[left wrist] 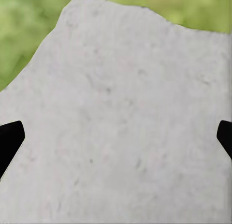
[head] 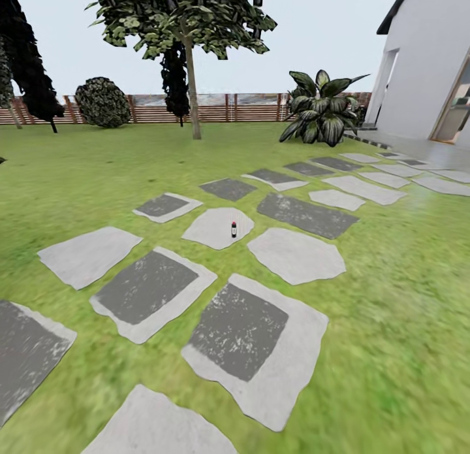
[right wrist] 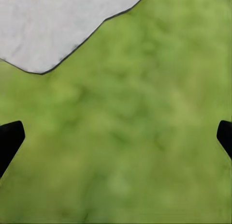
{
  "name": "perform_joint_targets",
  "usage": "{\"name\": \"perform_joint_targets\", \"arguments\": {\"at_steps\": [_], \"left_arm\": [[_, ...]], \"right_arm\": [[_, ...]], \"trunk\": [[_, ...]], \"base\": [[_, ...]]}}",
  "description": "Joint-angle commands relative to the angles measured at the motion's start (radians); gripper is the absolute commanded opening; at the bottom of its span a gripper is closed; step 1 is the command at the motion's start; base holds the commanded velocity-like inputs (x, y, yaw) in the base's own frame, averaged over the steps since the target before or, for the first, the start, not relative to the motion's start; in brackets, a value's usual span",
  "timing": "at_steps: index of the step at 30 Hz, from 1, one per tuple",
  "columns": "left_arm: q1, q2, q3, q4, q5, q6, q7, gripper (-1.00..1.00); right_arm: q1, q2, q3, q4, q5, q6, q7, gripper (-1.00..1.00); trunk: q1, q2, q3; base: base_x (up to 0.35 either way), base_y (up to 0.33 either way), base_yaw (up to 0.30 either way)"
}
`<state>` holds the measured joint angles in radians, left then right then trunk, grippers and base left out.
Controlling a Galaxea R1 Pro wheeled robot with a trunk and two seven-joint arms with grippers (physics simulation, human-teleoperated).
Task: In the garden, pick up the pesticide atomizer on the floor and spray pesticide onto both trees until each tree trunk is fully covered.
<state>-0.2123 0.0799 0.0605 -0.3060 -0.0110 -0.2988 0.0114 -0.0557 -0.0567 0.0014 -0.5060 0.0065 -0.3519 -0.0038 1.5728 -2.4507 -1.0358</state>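
Nearest the head camera, grey paving stones (head: 258,349) cross the lawn (head: 405,297) from the bottom of the frame. The left gripper (left wrist: 116,137) hangs spread wide over a pale stone (left wrist: 121,112), and the right gripper (right wrist: 116,137), equally wide, over grass (right wrist: 145,137). The small spray bottle (head: 233,229) stands upright on a light slab (head: 212,228) at frame centre. Beyond, upper middle, a tree trunk (head: 192,88) rises before the wooden fence (head: 248,108).

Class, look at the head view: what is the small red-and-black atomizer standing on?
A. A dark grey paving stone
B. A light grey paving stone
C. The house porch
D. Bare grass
B. The atomizer stands upright on a light grey paving stone, with grass all round that stone and darker stones as its neighbours.
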Motion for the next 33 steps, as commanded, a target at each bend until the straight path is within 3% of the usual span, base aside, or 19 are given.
{"name": "perform_joint_targets", "arguments": {"at_steps": [1,15,33], "left_arm": [[-0.001,0.0,0.002,0.001,-0.001,-0.003,0.001,1.0],[0.0,0.0,0.002,0.001,-0.001,-0.003,0.001,1.0],[0.0,0.0,0.002,0.001,-0.001,-0.003,0.001,1.0]], "right_arm": [[-0.001,0.0,0.0,0.0,0.0,-0.003,0.0,1.0],[0.0,0.0,0.0,0.0,-0.002,-0.002,0.0,1.0],[0.0,0.0,0.0,0.004,0.003,-0.004,0.0,1.0]], "trunk": [[0.0,0.0,-0.002],[0.0,0.0,-0.022],[0.0,0.0,-0.023]], "base": [[0.337,-0.075,0.0],[0.337,-0.069,0.0],[0.337,-0.003,0.0]]}}
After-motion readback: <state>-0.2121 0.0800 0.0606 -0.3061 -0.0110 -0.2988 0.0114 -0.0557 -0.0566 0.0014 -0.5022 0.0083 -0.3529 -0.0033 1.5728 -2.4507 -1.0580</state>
